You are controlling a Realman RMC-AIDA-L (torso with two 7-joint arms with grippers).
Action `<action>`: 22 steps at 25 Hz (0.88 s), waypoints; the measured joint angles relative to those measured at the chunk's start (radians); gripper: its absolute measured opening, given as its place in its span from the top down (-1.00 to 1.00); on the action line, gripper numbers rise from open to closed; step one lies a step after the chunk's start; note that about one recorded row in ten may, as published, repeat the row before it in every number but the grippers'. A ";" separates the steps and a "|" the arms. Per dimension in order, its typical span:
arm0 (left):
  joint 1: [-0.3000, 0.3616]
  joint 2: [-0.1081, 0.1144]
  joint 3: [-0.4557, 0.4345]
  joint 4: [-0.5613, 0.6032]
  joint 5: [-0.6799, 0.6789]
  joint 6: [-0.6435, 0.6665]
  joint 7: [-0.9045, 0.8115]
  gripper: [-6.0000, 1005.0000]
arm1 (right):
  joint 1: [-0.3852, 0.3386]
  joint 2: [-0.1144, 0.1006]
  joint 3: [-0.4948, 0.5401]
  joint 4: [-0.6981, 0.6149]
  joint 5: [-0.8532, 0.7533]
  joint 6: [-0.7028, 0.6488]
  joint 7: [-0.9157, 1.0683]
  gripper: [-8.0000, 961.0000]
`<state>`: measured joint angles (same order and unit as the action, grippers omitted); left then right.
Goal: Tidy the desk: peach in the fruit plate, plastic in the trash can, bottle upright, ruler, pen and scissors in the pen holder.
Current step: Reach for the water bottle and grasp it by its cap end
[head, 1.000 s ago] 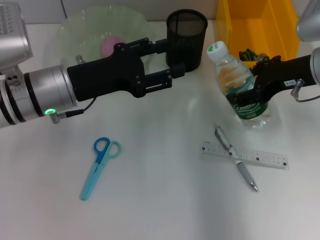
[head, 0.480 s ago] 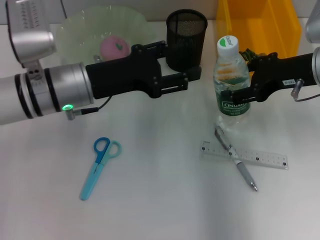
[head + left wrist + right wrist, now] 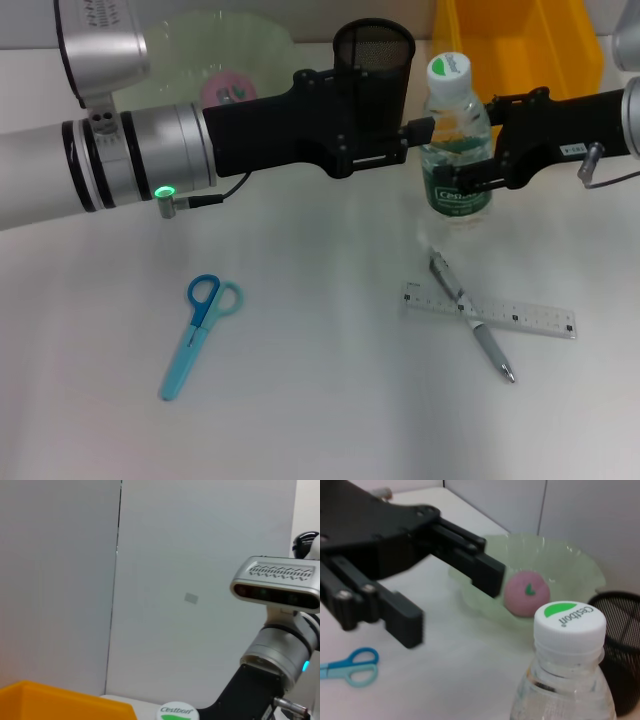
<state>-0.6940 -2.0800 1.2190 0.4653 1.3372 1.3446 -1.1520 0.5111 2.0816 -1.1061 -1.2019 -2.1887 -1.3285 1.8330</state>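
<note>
The white desk [image 3: 300, 400] carries all the items but the bottle. The left arm [image 3: 120, 165] reaches across the upper part of the head view, its left gripper [image 3: 405, 135] stopping just beside the bottle [image 3: 455, 140], in front of the pen holder; the fingers [image 3: 400, 617] stand parted with nothing between them, as the right wrist view shows. The right gripper [image 3: 475, 155] comes in from the right edge and is closed around the lower body of the bottle at its green label. The bottle is held upright just above the desk, its white and green cap [image 3: 569, 622] on top.

The yellow bin [image 3: 520, 50] sits at the far right corner of the desk, behind the bottle. The pale green fruit plate [image 3: 190, 45] lies at the far left, partly hidden by the left arm, and holds the pink peach [image 3: 228, 88]. The black mesh pen holder [image 3: 372, 55] stands upright between plate and bin, just beside the bottle.

Nearer the camera, the clear ruler [image 3: 490, 312] lies flat on the right part of the desk. The pen [image 3: 470, 325] lies diagonally across the ruler, touching it. The blue scissors [image 3: 195, 335] lie closed on the left part of the desk, well apart from ruler and pen.
</note>
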 joint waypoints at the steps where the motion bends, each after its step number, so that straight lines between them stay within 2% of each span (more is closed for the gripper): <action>1: 0.000 0.000 0.006 0.000 -0.008 -0.003 0.001 -0.39 | 0.002 0.000 -0.003 -0.010 0.007 -0.006 -0.001 -0.64; 8: 0.001 0.000 0.048 -0.001 -0.053 -0.034 0.003 -0.39 | 0.005 0.001 -0.034 -0.036 0.018 -0.009 -0.001 -0.64; 22: 0.001 0.000 0.054 -0.006 -0.083 -0.055 0.008 -0.36 | -0.005 0.002 -0.071 -0.065 0.060 -0.021 -0.003 -0.64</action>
<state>-0.6934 -2.0801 1.2734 0.4597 1.2544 1.2901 -1.1445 0.5061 2.0835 -1.1769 -1.2667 -2.1285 -1.3499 1.8304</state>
